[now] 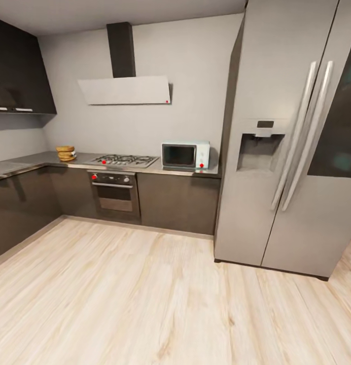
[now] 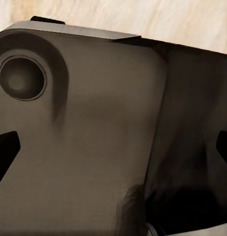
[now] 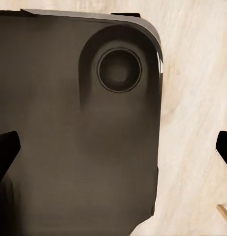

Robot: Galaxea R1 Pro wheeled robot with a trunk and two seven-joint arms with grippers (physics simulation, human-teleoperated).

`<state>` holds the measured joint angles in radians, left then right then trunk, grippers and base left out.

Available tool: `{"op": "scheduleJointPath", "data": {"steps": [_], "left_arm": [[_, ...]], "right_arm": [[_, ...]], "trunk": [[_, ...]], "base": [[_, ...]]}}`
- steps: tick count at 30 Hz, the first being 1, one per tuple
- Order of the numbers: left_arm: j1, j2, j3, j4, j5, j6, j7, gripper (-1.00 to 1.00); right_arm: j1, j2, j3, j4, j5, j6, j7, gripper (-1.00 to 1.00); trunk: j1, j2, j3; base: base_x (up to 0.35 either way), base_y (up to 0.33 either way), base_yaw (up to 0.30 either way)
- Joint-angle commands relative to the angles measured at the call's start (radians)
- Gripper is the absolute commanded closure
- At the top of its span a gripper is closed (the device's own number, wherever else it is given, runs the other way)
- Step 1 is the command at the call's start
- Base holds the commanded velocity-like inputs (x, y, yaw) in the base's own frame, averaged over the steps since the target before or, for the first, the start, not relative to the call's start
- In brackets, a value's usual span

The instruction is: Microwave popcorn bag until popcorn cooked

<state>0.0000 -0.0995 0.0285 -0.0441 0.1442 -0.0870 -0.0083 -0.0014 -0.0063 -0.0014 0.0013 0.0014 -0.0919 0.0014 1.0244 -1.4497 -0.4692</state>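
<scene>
Small tan-brown burlap popcorn bag sits on the glossy grey steel tabletop, far ahead-left across the floor. Both tools' fingertips stand wide apart, holding nothing. Neither arm is clearly nearer.

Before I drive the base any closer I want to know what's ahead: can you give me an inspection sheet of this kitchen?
Surface: grey countertop runs along the far wall and round the left corner, above dark cabinets.
Job's things: microwave sits on it beside the fridge, door shut; popcorn bag sits near the left corner; popcorn too small to tell.
Clutter: nothing seen.
Grippers: left fingertips and right fingertips spread wide, nothing between them, both pointing down at the robot's dark base.
Cables: nothing seen.
Surroundings: gas hob over the built-in oven, hood above, light wood floor.
</scene>
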Motion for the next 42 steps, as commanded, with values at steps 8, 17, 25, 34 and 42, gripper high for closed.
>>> {"op": "scheduleJointPath", "data": {"steps": [8, 17, 25, 34, 42], "left_arm": [[0.0, 0.0, 0.002, 0.0, 0.007, -0.002, -0.001, -1.0], [0.0, 0.0, 0.002, 0.0, 0.006, -0.002, -0.002, -1.0], [0.0, 0.0, 0.004, 0.0, 0.005, -0.003, -0.002, -1.0], [0.0, 0.0, 0.004, 0.0, 0.006, -0.003, -0.001, -1.0], [0.0, 0.0, 0.002, 0.0, 0.01, -0.002, -0.001, -1.0]], "right_arm": [[0.0, -0.001, 0.0, 0.0, 0.0, -0.003, 0.0, -1.0], [0.0, 0.001, 0.0, 0.0, 0.0, -0.003, 0.0, -1.0], [0.0, 0.002, 0.0, 0.0, 0.0, -0.003, -0.001, -1.0], [0.0, 0.002, 0.0, 0.0, 0.0, -0.005, 0.0, -1.0], [0.0, 0.003, 0.0, 0.0, 0.0, -0.005, 0.0, -1.0]], "trunk": [[0.001, 0.0, -0.001], [0.001, 0.0, -0.001], [0.001, 0.0, -0.001], [0.001, 0.0, -0.001], [0.001, 0.0, -0.001]], "base": [[0.321, 0.0, 0.0], [0.321, 0.0, 0.0], [0.321, 0.0, 0.0], [0.321, 0.0, 0.0], [0.321, 0.0, 0.0]]}}
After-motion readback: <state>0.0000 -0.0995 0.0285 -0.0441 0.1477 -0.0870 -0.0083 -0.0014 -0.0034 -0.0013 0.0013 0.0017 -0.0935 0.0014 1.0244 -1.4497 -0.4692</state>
